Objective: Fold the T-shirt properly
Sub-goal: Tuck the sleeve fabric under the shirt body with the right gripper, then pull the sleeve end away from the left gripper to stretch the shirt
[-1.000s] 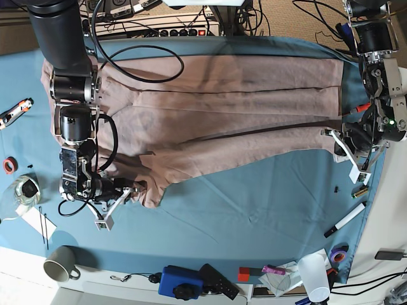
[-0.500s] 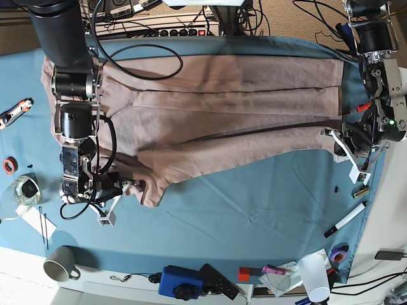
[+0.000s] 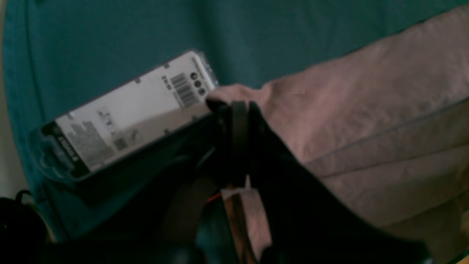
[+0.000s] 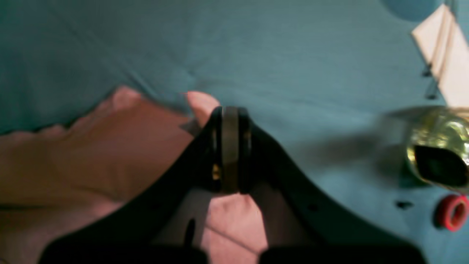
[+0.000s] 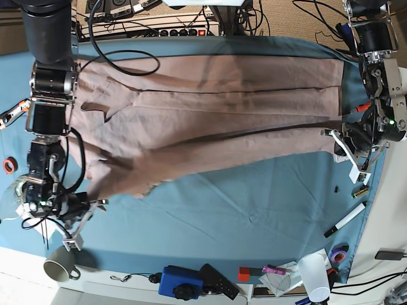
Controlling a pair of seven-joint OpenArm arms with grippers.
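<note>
Blue cloth (image 5: 254, 203) across nearly the whole base view, wrinkled toward lower centre. On it, T-shirt (image 5: 216, 108) stretched lengthwise through the upper half of the frame, from far left to upper right, folded into long bands with creases running left to right. Right arm (image 5: 48, 82) down the left edge of the base view, black and bulky, over the shirt's left end. Left arm (image 5: 378, 76) down the right edge, beside the shirt's right end. Right gripper (image 4: 230, 110) at centre of its wrist view, jaws pressed together on a pinch of pink fabric poking out above and below the tips; in the base view, at lower left, with the shirt's corner drawn toward it. Left gripper (image 3: 234, 106) at centre of its wrist view, likewise clamped tight on the shirt's edge, fabric bunched at the tips and spreading to the right of the frame. White labelled card (image 3: 124, 117) with barcode, left of centre in the left wrist view, lying on the cloth just beside that gripper. Along the bottom of the base view: grey mug (image 5: 60, 265) at lower left, blue box (image 5: 180, 281) at lower centre, white cup (image 5: 315, 274) at lower right. Marker (image 5: 345, 220) at right, below the left arm. Red ring (image 4: 453, 212) at the lower right edge of the right wrist view.
</note>
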